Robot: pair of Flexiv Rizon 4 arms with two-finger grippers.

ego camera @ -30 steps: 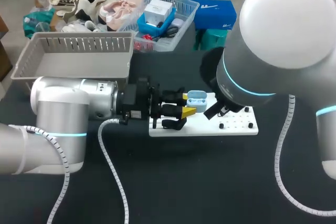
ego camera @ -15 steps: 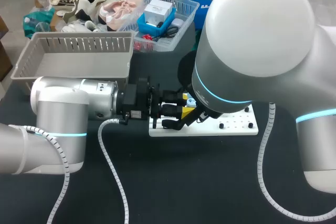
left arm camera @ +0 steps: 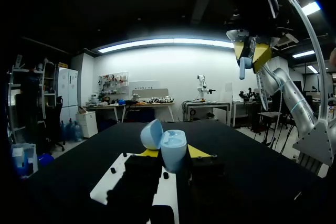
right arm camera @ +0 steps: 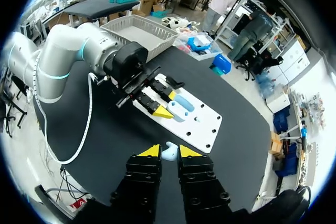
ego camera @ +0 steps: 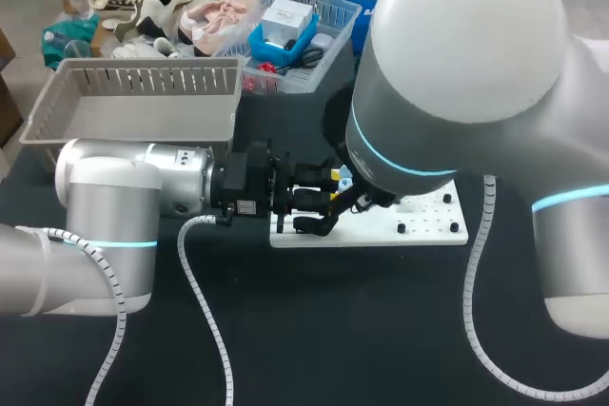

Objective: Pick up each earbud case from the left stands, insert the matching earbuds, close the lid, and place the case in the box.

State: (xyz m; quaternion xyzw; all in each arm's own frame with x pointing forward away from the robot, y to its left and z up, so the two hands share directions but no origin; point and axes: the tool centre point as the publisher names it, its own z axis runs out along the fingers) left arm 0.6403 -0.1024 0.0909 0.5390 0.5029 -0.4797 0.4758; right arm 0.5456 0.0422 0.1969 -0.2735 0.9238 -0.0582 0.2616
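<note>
Left wrist view: open pale-blue earbud case (left arm camera: 168,149), left gripper (left arm camera: 174,152) jaws clamped on its body, over white stand board (left arm camera: 105,192). Likely light and slick, hinge delicate; grip the body sides. Earbud (left arm camera: 242,69) at 1 o'clock, pinched in right gripper (left arm camera: 250,55) jaws.

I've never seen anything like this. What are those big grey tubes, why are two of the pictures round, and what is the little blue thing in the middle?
The grey tubes are a robot's left arm and right arm, working at a black table. The wide picture comes from a camera above and behind the robot. Each round one comes from a camera on one arm's wrist, looking out along its claw. The left claw is shut on an open light blue earbud case with its lid up. The right claw, above it, pinches a matching blue earbud. On the table lie a white board with small pegs and a grey box.
</note>
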